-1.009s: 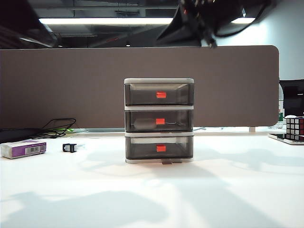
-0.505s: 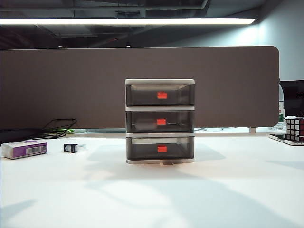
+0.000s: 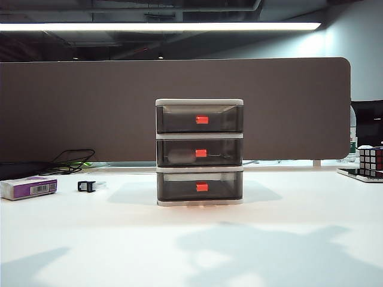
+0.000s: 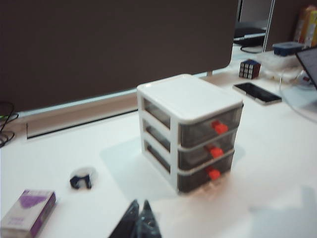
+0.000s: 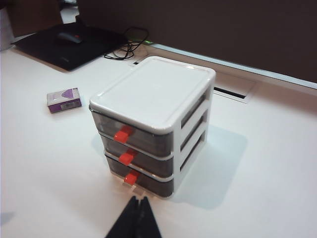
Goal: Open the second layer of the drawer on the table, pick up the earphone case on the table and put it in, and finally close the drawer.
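Observation:
The drawer cabinet stands mid-table with all three layers pushed in. The second layer shows its red-orange handle, and behind its smoky front lies a pale oblong shape, the earphone case. Neither gripper appears in the exterior view. In the left wrist view my left gripper is shut and empty, held above the table well short of the cabinet. In the right wrist view my right gripper is likewise shut with nothing in it, held high above the table, well back from the cabinet.
A white-and-purple box and a small black-and-white item lie at the left. A Rubik's cube sits at the far right, a phone near it. Cables and a brown partition line the back.
The dark arm that crossed the top of the exterior view one second ago has gone out of the picture. The arms' shadows on the table have shifted. The cabinet stays closed.

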`<state>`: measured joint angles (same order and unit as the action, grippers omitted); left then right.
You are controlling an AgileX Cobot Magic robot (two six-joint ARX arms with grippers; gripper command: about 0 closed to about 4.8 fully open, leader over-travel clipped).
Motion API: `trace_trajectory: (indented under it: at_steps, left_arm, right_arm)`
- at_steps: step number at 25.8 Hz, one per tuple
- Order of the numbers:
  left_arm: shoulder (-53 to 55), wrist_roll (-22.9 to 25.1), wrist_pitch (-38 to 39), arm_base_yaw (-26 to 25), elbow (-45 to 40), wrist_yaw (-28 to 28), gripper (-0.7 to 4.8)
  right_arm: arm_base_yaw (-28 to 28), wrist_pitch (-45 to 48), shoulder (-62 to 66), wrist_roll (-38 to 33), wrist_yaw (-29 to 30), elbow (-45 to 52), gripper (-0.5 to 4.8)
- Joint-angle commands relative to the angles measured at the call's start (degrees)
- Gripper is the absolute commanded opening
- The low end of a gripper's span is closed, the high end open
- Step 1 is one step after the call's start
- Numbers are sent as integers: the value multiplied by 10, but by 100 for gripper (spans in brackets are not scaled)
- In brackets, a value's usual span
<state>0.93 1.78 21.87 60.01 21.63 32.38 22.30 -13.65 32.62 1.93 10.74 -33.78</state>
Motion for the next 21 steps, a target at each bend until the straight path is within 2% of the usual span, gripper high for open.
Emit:
trace_trajectory:
  at_steps: [1,4,6,10,13,15,20,21]
  left_arm:
    - [2,13,-67,-1,-29,2,-6]
    - [2,38,-115,-1,-65,-7,-6]
    - [2,39,-148,-1,-86,-7,-6]
    - [1,57,-163,-2,-103,-25,-6]
    - [0,84,-199,-1,-122,-55,-6]
    - [-1,92,-228,-2,-141,-54,-6]
    - [-3,94,-278,-2,-183,-54,-6]
    - [-3,90,-311,-2,-200,-54,-6]
  right_arm:
    - [0,16,-63,-24,-20,50,-5]
    - [0,17,-156,-50,-28,116,-5]
    - [0,20,-219,-61,-34,152,-5]
    - [0,6,-320,-93,-70,197,-5]
    - [0,-7,-324,-111,-83,214,-5]
    - [4,-6,-327,-109,-83,226,-5]
    - [4,29,-327,-109,-83,263,-5]
    - [4,49,-327,-110,-83,280,-5]
